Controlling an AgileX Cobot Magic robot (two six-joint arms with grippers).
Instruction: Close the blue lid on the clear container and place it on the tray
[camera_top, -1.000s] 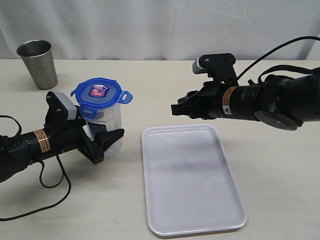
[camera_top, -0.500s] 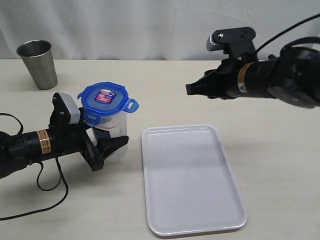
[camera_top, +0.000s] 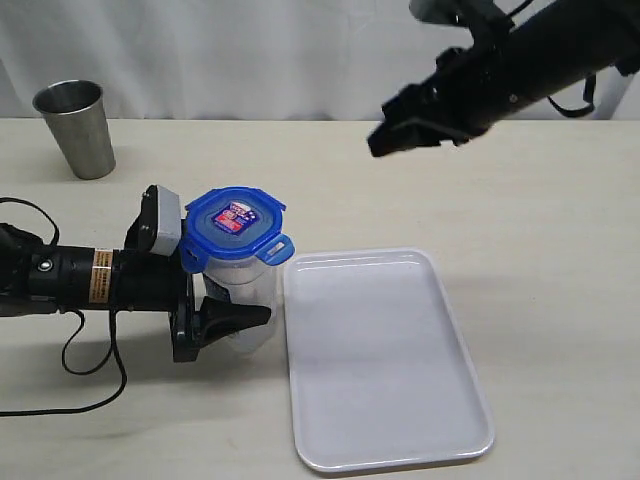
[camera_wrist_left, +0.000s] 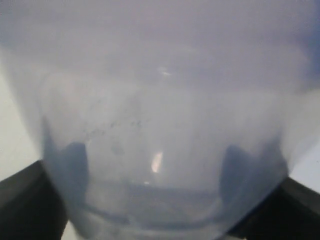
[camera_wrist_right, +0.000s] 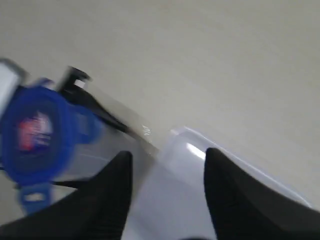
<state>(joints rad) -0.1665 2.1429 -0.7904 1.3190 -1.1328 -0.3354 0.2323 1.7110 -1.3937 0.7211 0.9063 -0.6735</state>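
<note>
Left arm has carried the clear container (camera_top: 246, 300) rightward, and it now stands just beside the left rim of the tray (camera_top: 385, 455). Right arm has swung up and away. Left end effector (camera_top: 236, 312) is clamped on the container body. Blue lid (camera_top: 238, 222) sits on top, one flap sticking out. Right end effector (camera_wrist_right: 167, 200) is spread and empty. Step looks like the transfer. Next move: clear the rim, set the container down upright, let go.

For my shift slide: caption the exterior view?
Left gripper holds clear container, blue lid on, beside tray; right gripper open, aloft.

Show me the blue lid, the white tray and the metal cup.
blue lid (camera_top: 237, 218), exterior view, sticker on top
white tray (camera_top: 385, 355), exterior view, bare middle
metal cup (camera_top: 79, 135), exterior view, side wall
</note>
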